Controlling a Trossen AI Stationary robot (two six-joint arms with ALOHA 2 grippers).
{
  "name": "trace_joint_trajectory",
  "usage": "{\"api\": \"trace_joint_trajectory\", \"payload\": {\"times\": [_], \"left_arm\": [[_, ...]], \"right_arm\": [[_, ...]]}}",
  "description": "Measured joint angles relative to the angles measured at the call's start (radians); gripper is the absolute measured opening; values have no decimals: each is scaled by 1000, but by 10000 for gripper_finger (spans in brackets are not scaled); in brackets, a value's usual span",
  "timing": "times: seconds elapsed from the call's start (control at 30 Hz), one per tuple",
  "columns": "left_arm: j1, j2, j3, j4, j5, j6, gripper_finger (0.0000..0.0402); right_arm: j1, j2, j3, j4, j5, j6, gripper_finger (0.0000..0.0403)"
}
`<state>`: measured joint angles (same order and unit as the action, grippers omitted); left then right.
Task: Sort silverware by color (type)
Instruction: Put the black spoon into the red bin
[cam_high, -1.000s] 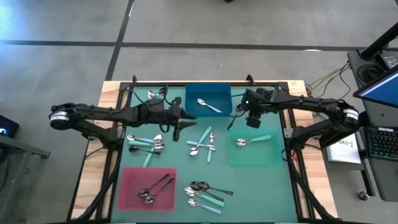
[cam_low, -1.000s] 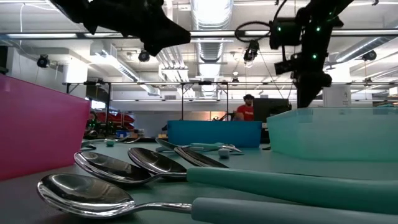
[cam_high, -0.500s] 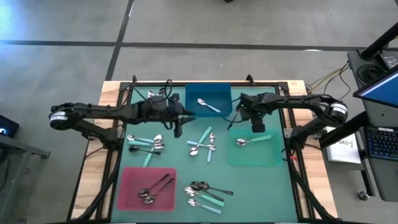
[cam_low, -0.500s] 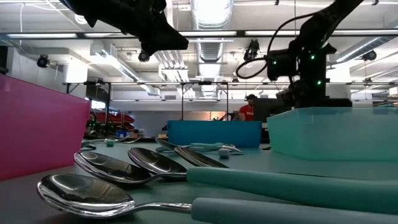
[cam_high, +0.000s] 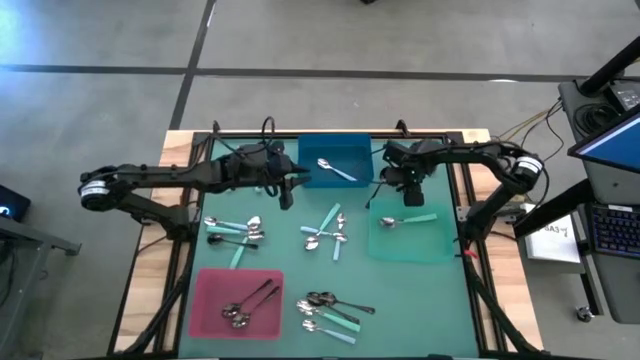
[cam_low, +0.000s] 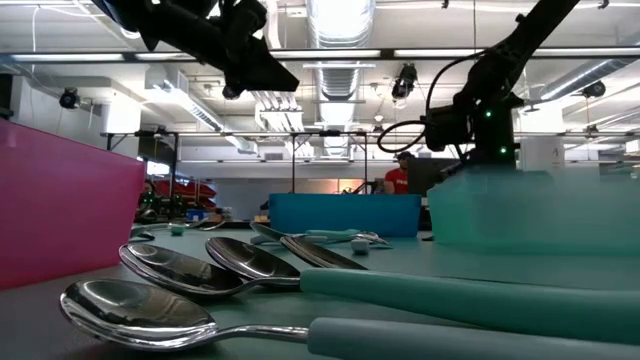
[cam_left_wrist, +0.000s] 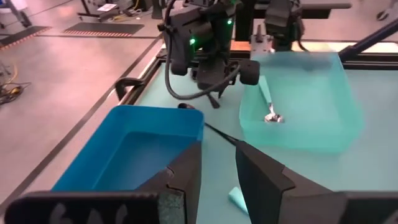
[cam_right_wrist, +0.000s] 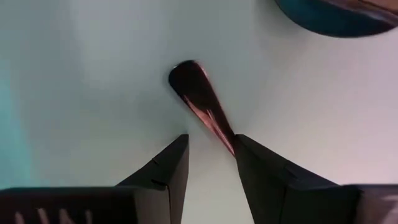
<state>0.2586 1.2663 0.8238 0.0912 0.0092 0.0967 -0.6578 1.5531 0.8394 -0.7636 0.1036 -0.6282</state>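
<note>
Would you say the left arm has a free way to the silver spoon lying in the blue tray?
Probably yes: the left hand hangs just beside the blue tray, the silver spoon lies alone there, and nothing covers it.

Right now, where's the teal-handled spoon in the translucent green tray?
High view: the teal-handled spoon lies alone in the translucent green tray, table's right side, near its far edge, just below the right gripper.

Little readable text right now: the white sheet (cam_high: 556, 242) beside the table carries a short, roughly legible label, and nothing else shows lettering.
</note>
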Motion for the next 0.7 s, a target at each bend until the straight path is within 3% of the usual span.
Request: {"api": "trace_joint_trajectory", "payload": {"times": [0.43,0.7], "left_arm": [[20,-2,-1,-1,1,0,84],[20,-3,-1,-4,1,-8,84]], "right_arm": [[-21,-13,14,-18,-42,26,18],[-19,-70,8,-111,-176,52,8]]}}
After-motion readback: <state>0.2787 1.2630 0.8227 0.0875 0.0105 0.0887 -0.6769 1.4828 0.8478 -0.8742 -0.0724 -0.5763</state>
